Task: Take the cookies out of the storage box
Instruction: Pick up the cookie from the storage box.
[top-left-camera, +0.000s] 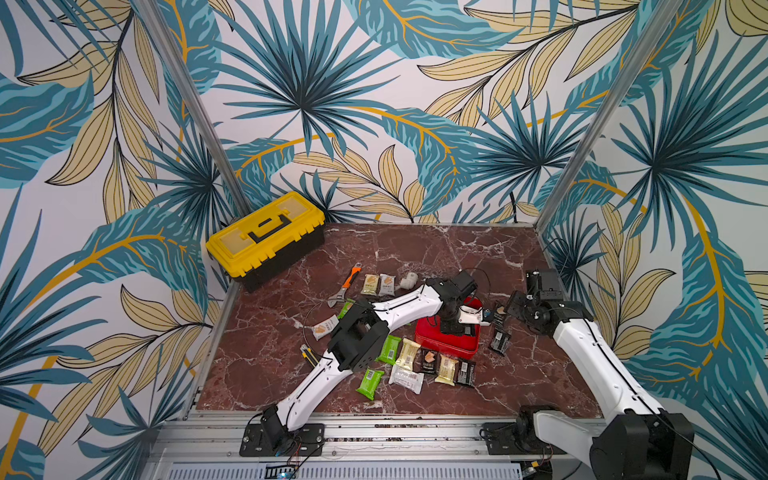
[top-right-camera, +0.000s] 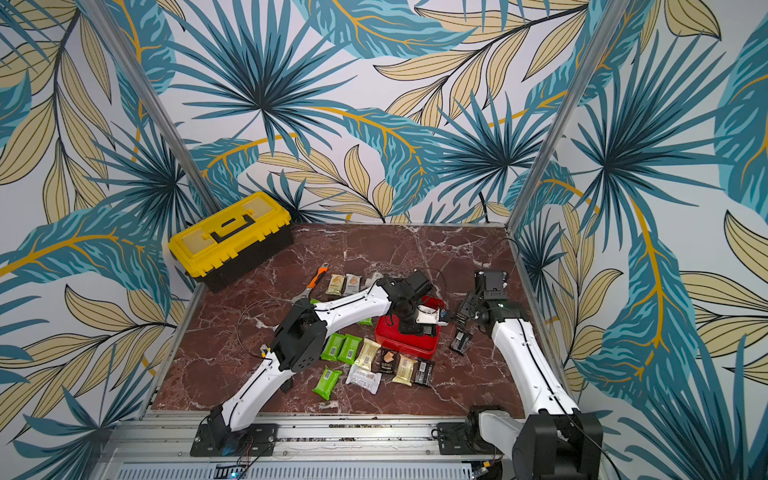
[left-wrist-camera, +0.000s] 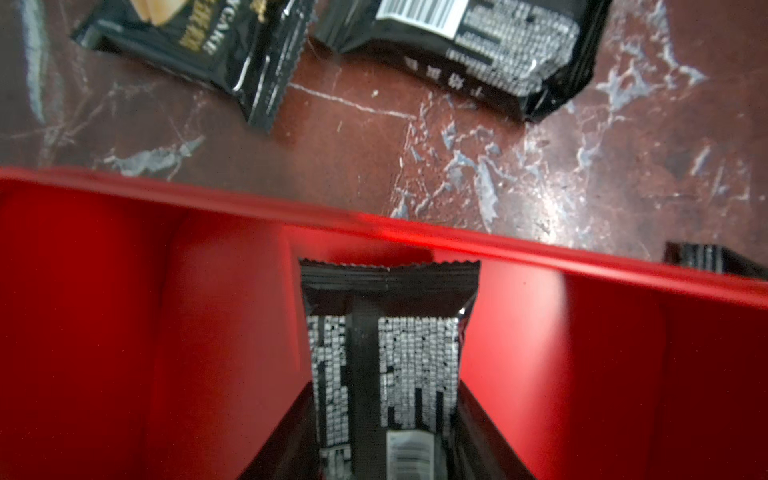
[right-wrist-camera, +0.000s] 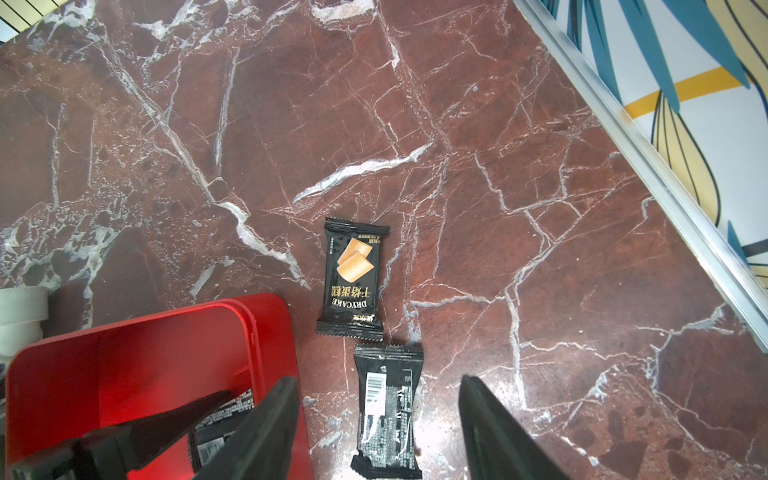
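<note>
In both top views, left gripper down in red box; many cookies lying on table around it; left wrist: fingers flanking black packet inside box, close at both sides; cannot tell whether clamped; right wrist: right gripper with fingers wide apart over second packet on table, just beside box.

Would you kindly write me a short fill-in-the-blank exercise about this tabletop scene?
1. The packet lying inside the storage box has a ___ wrapper.
2. The toolbox in the far corner has a ___ lid.
3. The right gripper holds nothing; its jaws stand ___.

Missing words: black; yellow; open.
</note>
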